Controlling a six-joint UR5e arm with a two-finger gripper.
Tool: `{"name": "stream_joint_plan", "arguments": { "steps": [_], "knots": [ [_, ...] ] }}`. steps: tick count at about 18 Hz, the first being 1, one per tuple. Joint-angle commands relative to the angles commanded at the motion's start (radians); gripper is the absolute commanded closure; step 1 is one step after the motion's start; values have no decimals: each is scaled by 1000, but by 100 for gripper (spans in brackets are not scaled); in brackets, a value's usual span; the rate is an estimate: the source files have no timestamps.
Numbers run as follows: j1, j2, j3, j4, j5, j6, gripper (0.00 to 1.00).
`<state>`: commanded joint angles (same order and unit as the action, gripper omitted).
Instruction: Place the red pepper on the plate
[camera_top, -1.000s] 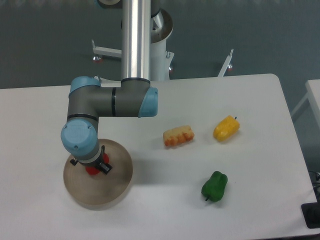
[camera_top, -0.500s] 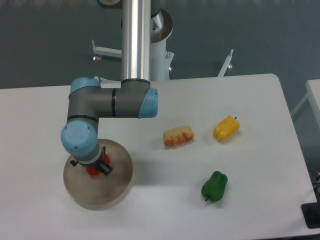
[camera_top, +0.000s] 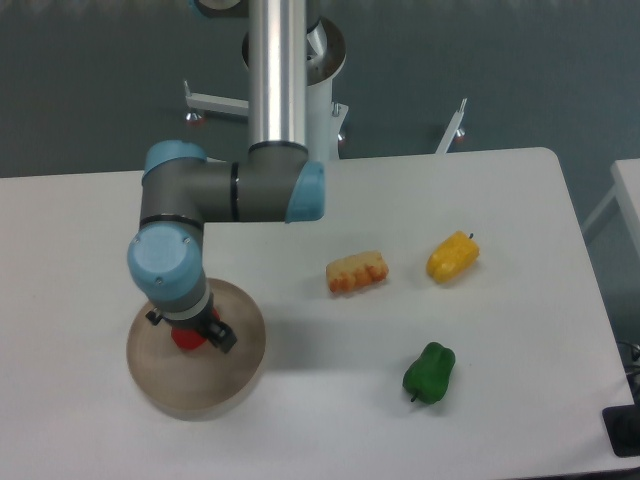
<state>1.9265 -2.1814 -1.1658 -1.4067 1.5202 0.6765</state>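
The gripper (camera_top: 190, 331) hangs low over the plate (camera_top: 195, 385), pointing down, mostly hidden under the arm's blue-capped wrist (camera_top: 166, 266). Only dark bits of its fingers (camera_top: 222, 336) show at the sides, so whether they are parted or closed cannot be told from this view. Directly beneath it, a patch of the red pepper (camera_top: 185, 339) is visible, sitting within the plate's outline near its middle; the gripper covers the top of the pepper, and contact between them cannot be judged. The plate is a round tan disc lying on the near-left area of the white table (camera_top: 500, 420).

The grey forearm (camera_top: 215, 190) runs from the wrist rightward to a blue-capped joint (camera_top: 308, 192), where it meets the tall silver upright link (camera_top: 275, 70).

To the right of the plate and well apart from it, an orange-and-yellow corn-like toy (camera_top: 357, 272) lies near the table's middle. Farther right is the yellow pepper (camera_top: 452, 257). The green pepper (camera_top: 429, 371) lies nearer the front edge, below and between those two.
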Motion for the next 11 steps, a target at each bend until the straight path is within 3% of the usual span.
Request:
{"name": "stream_joint_plan", "arguments": {
  "steps": [6, 11],
  "knots": [
    [178, 0, 74, -2, 0, 184, 0],
    [310, 0, 92, 32, 3, 408, 0]
  ]
}}
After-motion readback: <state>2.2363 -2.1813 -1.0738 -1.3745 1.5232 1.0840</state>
